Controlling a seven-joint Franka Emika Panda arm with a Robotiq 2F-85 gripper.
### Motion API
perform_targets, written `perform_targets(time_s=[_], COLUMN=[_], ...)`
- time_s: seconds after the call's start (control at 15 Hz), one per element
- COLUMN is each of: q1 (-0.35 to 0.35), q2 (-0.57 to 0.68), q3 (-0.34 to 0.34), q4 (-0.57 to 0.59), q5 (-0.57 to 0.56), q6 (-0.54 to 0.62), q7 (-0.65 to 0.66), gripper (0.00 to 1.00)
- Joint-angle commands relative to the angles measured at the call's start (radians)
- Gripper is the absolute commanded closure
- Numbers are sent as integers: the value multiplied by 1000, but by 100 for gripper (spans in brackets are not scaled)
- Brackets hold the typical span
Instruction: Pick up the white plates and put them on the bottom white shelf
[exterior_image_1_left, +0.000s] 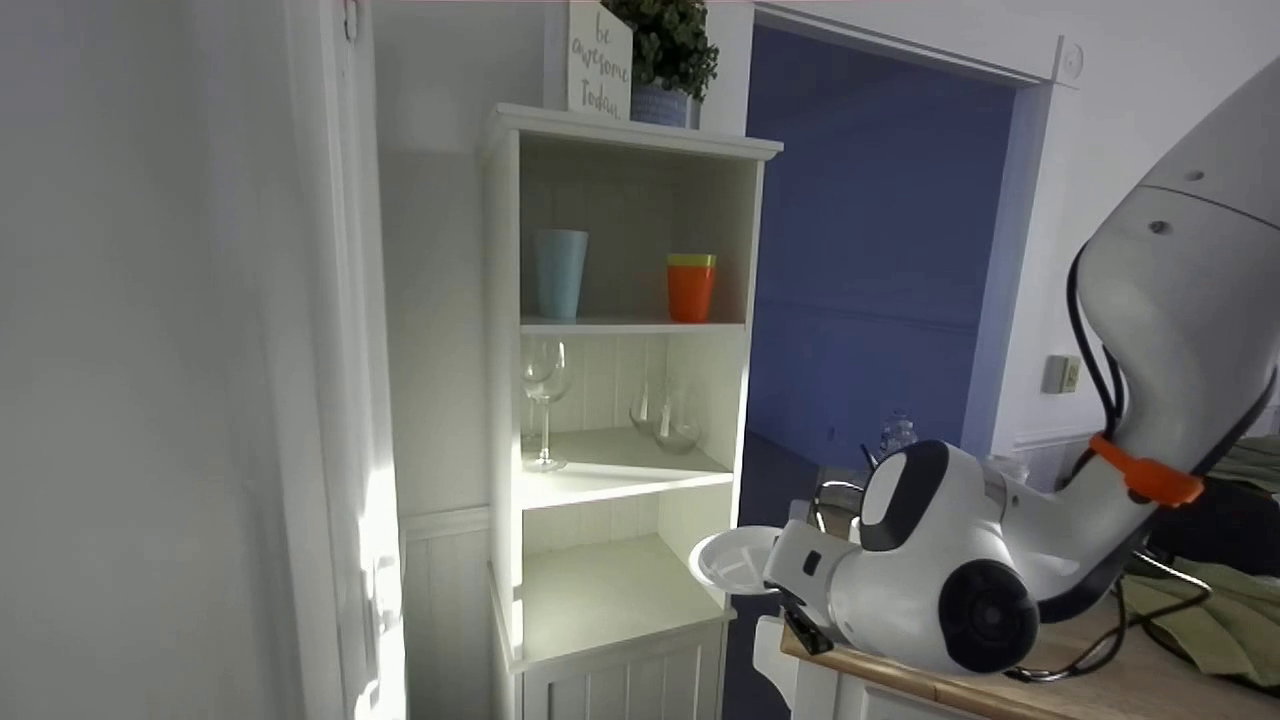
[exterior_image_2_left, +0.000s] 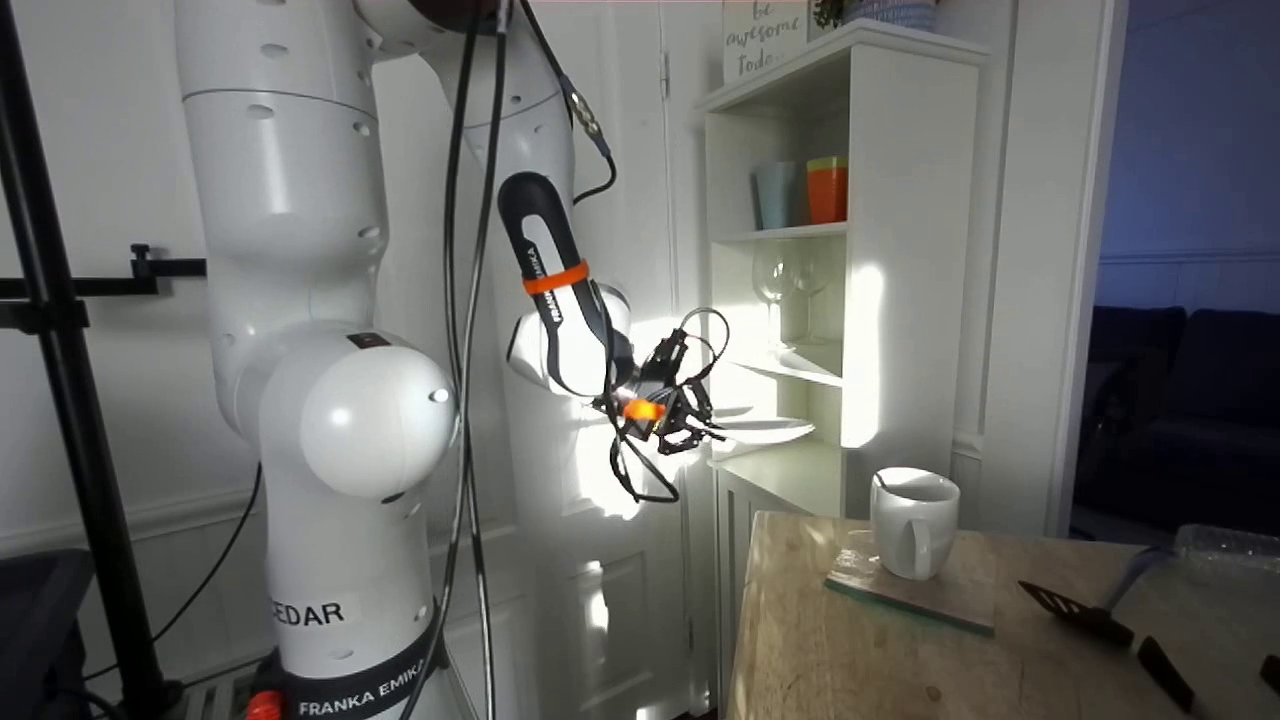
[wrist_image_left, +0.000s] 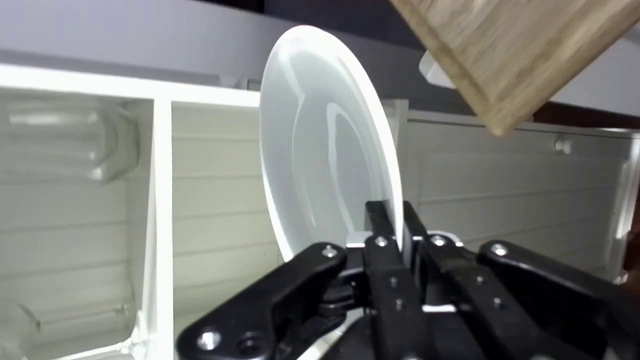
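Note:
A white plate (exterior_image_1_left: 735, 560) is held in the air, roughly level, at the right front edge of the cabinet. It also shows in an exterior view (exterior_image_2_left: 768, 432) and in the wrist view (wrist_image_left: 320, 135). My gripper (wrist_image_left: 394, 205) is shut on its rim, one finger on each face. In an exterior view the gripper (exterior_image_2_left: 700, 425) is left of the plate, outside the cabinet. The bottom white shelf (exterior_image_1_left: 610, 595) lies at about the plate's height. In the wrist view its compartment (wrist_image_left: 220, 210) is behind the plate. I see no other plate.
Upper shelves hold wine glasses (exterior_image_1_left: 545, 385), a blue cup (exterior_image_1_left: 561, 275) and an orange cup (exterior_image_1_left: 690, 290). The cabinet's side wall (exterior_image_1_left: 741, 420) stands near the plate. A wooden table (exterior_image_2_left: 850, 640) bears a white mug (exterior_image_2_left: 915, 520); its corner shows in the wrist view (wrist_image_left: 492, 107).

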Motion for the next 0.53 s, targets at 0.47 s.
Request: perform_targets(time_s=[0.47], q1=[16], q2=[469], q3=[109], q4=[446], q5=[-173], q6=[-63], q7=[-236], gripper=[98])
